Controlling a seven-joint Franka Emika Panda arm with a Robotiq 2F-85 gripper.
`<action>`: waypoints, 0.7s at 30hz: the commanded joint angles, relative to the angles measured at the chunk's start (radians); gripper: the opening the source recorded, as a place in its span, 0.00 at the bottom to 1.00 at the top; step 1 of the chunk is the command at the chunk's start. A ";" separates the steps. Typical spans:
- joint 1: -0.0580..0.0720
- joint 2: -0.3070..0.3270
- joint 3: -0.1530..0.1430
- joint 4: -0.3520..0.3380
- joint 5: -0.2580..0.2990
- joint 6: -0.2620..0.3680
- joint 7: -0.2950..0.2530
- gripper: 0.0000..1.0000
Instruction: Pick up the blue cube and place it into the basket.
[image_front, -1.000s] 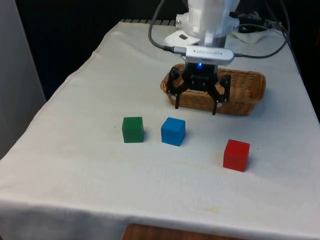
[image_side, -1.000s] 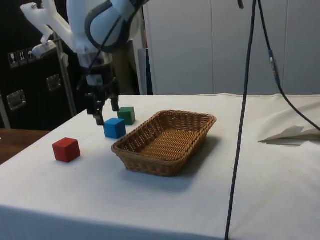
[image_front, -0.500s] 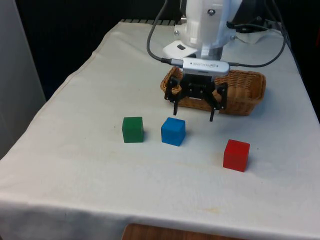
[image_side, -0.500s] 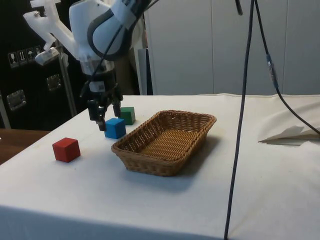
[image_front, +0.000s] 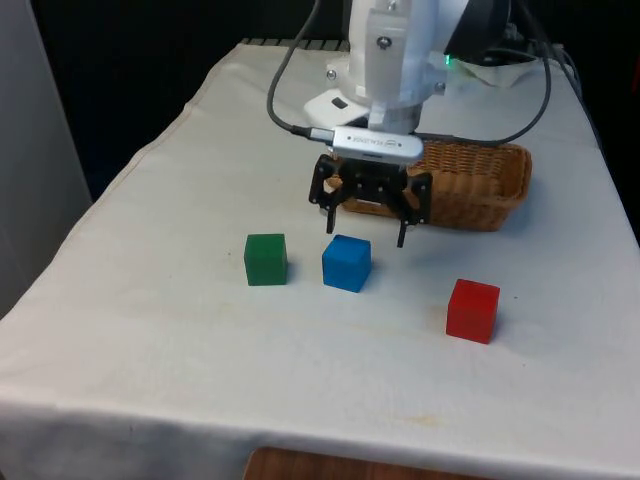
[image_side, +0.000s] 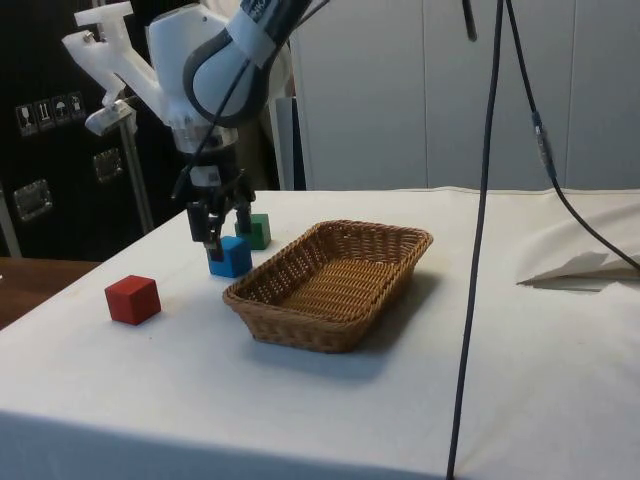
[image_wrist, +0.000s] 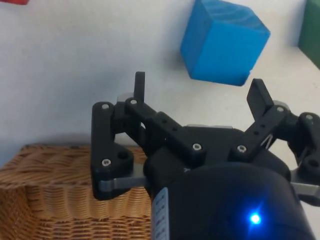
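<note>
Blue cube (image_front: 346, 263) lies beyond the spread jaws.

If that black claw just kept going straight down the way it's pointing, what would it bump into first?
Probably the white cloth, or the blue cube's far edge. The open gripper points down just behind the cube, between it and the basket; depth is hard to judge.
</note>
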 joint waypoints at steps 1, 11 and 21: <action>-0.005 0.004 0.002 0.004 0.003 0.005 -0.007 1.00; -0.011 0.023 -0.005 0.028 0.005 0.000 -0.008 1.00; -0.020 0.076 -0.003 0.093 0.009 0.001 -0.009 1.00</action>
